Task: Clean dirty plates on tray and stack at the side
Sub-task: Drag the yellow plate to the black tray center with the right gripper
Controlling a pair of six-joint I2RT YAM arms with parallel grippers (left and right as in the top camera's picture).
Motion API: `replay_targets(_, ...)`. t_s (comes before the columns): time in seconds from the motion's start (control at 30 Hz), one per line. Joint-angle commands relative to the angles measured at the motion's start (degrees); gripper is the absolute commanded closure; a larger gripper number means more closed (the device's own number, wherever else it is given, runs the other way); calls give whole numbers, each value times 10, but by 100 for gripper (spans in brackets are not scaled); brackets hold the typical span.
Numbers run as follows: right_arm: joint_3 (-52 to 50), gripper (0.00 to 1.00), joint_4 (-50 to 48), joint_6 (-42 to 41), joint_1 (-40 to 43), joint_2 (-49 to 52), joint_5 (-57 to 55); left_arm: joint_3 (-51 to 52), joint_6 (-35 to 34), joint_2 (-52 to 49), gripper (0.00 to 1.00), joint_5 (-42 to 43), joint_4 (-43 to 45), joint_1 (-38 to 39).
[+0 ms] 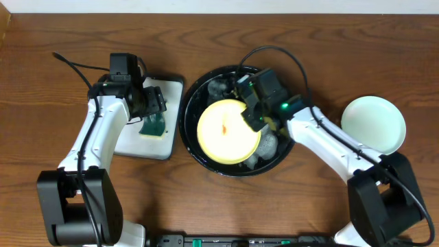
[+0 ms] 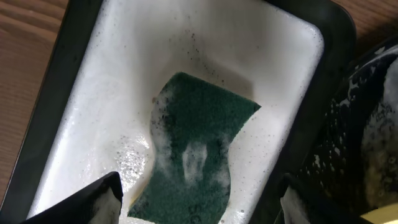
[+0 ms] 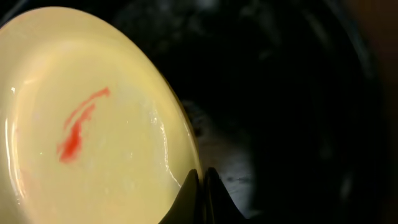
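A pale yellow plate (image 1: 228,130) with a red-orange smear is held tilted up over the round black tray (image 1: 188,103). My right gripper (image 1: 252,116) is shut on its right rim. In the right wrist view the fingertips (image 3: 202,180) pinch the edge of the yellow plate (image 3: 81,124), with the dark wet tray (image 3: 280,93) behind. A mint-green plate (image 1: 374,123) sits on the table at the right, outside the tray. My left gripper (image 1: 154,110) hangs open over a green sponge (image 2: 199,149), with one finger on each side of it and neither touching it.
The sponge (image 1: 154,127) lies in a white rectangular dark-rimmed tray (image 1: 130,140) full of suds, just left of the black tray. Foam patches (image 1: 267,144) lie in the black tray around the yellow plate. Bare wooden table (image 1: 55,68) surrounds everything.
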State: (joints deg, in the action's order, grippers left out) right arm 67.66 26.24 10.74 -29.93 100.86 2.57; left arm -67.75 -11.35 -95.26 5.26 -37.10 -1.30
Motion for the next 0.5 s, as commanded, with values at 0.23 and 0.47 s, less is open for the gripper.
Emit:
replay_targets(0.23,6,39,11,-63,30,-3,-6,8,1,-1,19,1,-2,-3)
replay_targets(0.47,5,43,105,-328,75,-3,36,8,1,-1,19,1,-2,-3)
